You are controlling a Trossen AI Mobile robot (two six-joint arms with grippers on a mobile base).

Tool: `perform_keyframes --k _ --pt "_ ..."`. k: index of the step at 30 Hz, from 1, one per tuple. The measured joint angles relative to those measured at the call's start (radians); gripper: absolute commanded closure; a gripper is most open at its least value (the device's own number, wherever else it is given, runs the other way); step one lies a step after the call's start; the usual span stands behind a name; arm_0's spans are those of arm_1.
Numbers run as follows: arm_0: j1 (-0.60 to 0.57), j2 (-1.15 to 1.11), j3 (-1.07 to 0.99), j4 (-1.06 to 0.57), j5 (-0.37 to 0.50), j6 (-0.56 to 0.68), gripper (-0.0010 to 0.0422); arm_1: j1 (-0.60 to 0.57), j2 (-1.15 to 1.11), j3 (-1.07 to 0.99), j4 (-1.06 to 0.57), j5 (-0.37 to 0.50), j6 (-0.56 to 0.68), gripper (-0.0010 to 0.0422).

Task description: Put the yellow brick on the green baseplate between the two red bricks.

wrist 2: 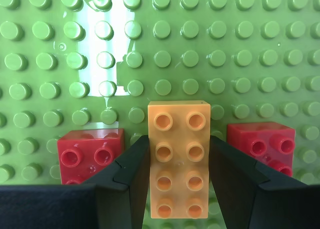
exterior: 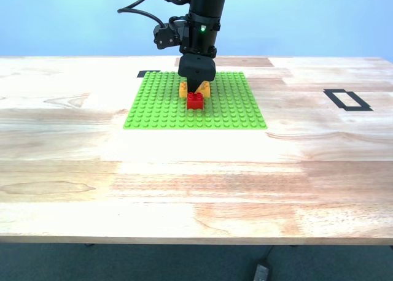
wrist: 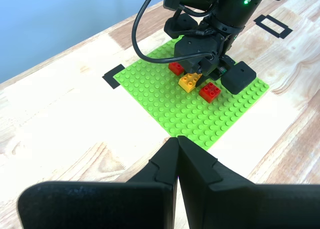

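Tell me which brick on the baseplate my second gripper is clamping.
The yellow brick: oblong, two by four studs, held between my second gripper's fingers. The two red bricks are square and flank it, ungripped, on the green baseplate.

Glossy green plastic baseplate [wrist 2: 250,49], studs catching white glare. Smooth shiny plastic on yellow brick [wrist 2: 178,159] and red bricks [wrist 2: 90,151]. Matt black plastic end effector [wrist 2: 178,186] fingers [wrist 2: 135,174]. Pale, grained wood counter [exterior: 184,189], satin finish, matt black tape marks [exterior: 347,99].
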Motion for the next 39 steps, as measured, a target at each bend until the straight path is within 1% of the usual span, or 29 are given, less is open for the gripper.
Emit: perform_keyframes --k 5,8,13,21,24,26,28,34,37,39 --pt "0.000 0.000 0.000 0.000 0.000 0.000 0.0412 0.000 -0.002 -0.003 0.016 -0.001 0.024 0.0197" --pt "0.000 0.000 0.000 0.000 0.000 0.000 0.0412 0.000 -0.005 -0.007 0.019 0.000 0.036 0.0165" --pt "0.000 0.000 0.000 0.000 0.000 0.000 0.0413 0.000 -0.021 -0.017 0.029 0.033 0.034 0.0162" --pt "0.000 0.000 0.000 0.000 0.000 0.003 0.0412 0.001 -0.059 -0.020 0.030 0.034 0.035 0.0165" --pt "0.000 0.000 0.000 0.000 0.000 0.003 0.0412 -0.003 -0.088 -0.023 0.028 0.035 0.041 0.0188" --pt "0.000 0.000 0.000 -0.001 0.000 0.003 0.0413 -0.007 -0.100 -0.025 0.024 0.036 0.040 0.0221" --pt "0.000 0.000 0.000 -0.001 0.000 0.003 0.0413 -0.013 -0.101 -0.026 0.006 0.034 0.041 0.0263" --pt "0.000 0.000 0.000 -0.001 0.000 0.003 0.0412 -0.012 -0.093 -0.056 -0.011 0.032 0.040 0.0419" --pt "0.000 0.000 0.000 0.000 0.000 0.003 0.0412 -0.006 -0.094 -0.067 -0.010 0.032 0.026 0.0396" --pt "0.000 0.000 0.000 0.000 0.000 0.003 0.0413 -0.006 -0.095 -0.067 -0.007 0.027 0.037 0.0393"
